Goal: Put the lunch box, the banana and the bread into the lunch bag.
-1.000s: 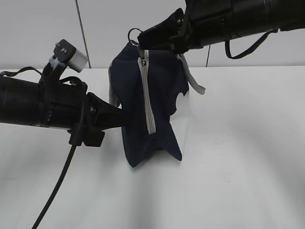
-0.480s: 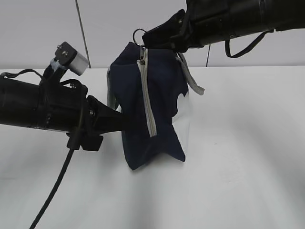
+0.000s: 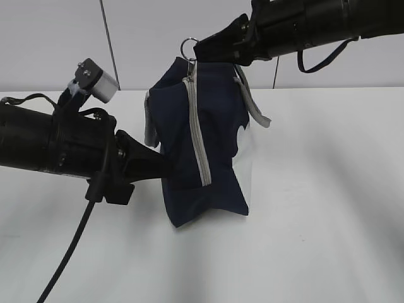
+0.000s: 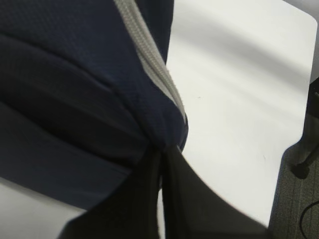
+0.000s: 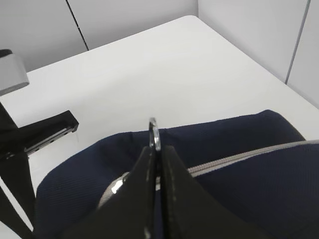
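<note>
lunch bag [image 3: 208,139]: navy fabric, standing on end on the white table [image 3: 328,208], at about 12 o'clock of the exterior view's centre; bottom corners flared on the surface, top lifted.
zipper [image 3: 197,129]: grey, closed over all the length that shows, running from the top at 12 o'clock down the front of the bag toward 6 o'clock.
ring pull [image 3: 188,46]: metal, at the very top of the zipper, standing above the fabric; in the right wrist view [image 5: 155,133] poking up just past the fingertips.
right gripper [image 3: 201,52]: reaching in from 2 o'clock, clenched on the ring pull – both black fingers pressed together around it.
left gripper [image 3: 165,165]: reaching in from 9 o'clock, low on the bag's left side; in the left wrist view [image 4: 162,152] pinched tight on a fold of navy cloth beside the zipper's lower end.
strap handle [image 3: 252,101]: grey, hanging off the bag's right shoulder toward 4 o'clock.
white side panel [image 3: 245,161]: on the bag's right face, at 3 o'clock of the zipper.
lunch box, banana, bread: nowhere on the visible table – whether inside the bag, cannot tell.
</note>
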Controlling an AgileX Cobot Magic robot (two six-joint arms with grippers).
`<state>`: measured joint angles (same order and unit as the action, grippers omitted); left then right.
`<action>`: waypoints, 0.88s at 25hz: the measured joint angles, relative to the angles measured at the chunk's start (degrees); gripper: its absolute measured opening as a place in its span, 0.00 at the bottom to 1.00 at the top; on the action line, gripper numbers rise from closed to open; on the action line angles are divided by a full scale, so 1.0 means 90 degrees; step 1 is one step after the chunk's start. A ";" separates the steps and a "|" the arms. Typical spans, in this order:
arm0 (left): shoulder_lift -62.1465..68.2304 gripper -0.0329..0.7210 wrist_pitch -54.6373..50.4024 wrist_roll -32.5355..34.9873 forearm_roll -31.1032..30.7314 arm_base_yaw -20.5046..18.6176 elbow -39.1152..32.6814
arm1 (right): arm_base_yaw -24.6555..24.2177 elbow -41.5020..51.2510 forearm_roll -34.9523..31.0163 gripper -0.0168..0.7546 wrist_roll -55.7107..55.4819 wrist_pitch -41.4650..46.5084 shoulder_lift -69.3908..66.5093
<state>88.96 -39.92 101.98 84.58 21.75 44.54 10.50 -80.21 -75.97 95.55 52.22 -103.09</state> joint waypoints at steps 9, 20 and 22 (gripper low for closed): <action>0.0000 0.04 -0.0181 -0.0267 -0.0362 0.0066 0.0005 | 0.0000 -0.0518 0.0000 0.00 -0.0158 -0.0033 -0.0439; 0.0000 0.04 -0.0459 -0.0636 -0.0712 0.0066 0.0013 | 0.0000 -0.0544 -0.0040 0.00 -0.0171 -0.0801 -0.0482; 0.0000 0.04 -0.0531 -0.0667 -0.0758 0.0066 0.0013 | 0.0000 -0.0544 -0.0055 0.00 -0.0183 -0.1011 -0.0482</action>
<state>88.96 -44.70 95.97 77.75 22.34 44.65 10.50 -85.11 -76.47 93.90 43.12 -107.43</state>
